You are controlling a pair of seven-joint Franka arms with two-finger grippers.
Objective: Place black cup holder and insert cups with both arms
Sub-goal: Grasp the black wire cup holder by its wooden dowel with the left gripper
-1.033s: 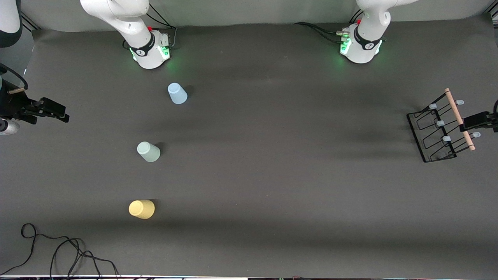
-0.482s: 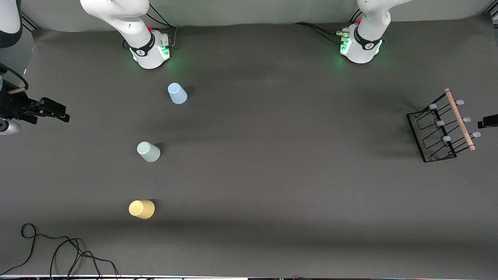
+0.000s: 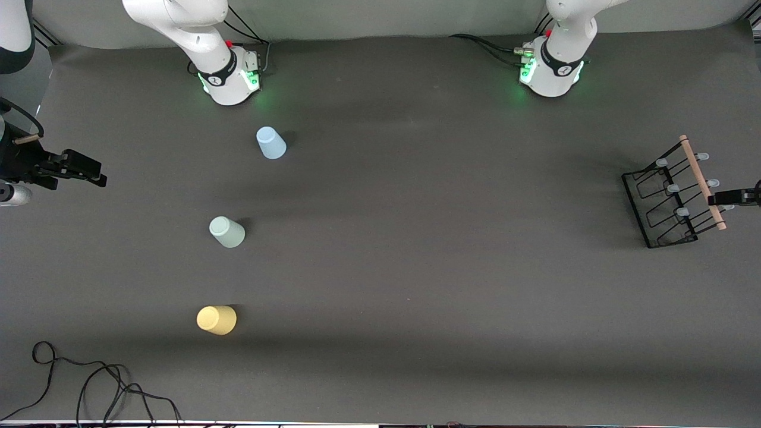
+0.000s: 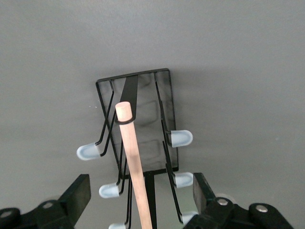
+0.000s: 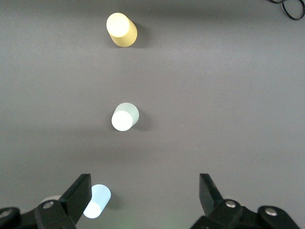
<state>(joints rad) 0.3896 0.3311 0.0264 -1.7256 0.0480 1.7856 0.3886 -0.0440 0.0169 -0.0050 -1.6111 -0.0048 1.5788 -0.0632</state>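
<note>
The black cup holder (image 3: 672, 199) stands at the left arm's end of the table, with its wooden rod (image 3: 703, 181) along the top. My left gripper (image 3: 734, 196) is at that rod. In the left wrist view it (image 4: 142, 191) is open, one finger on each side of the rod (image 4: 135, 162), with a gap on both sides. The three cups stand toward the right arm's end: light blue (image 3: 271, 143), mint green (image 3: 226, 232) and yellow (image 3: 216, 320), the yellow nearest the front camera. My right gripper (image 3: 77, 168) waits open over that end, holding nothing (image 5: 144, 193).
The right arm's base (image 3: 229, 77) and the left arm's base (image 3: 550, 71) glow green at the table's back edge. Loose black cable (image 3: 89, 386) loops on the table's front corner at the right arm's end.
The left gripper drew back to the view's edge, then returned to the rod at a spot farther along it. The right arm, cups and holder have not moved.
</note>
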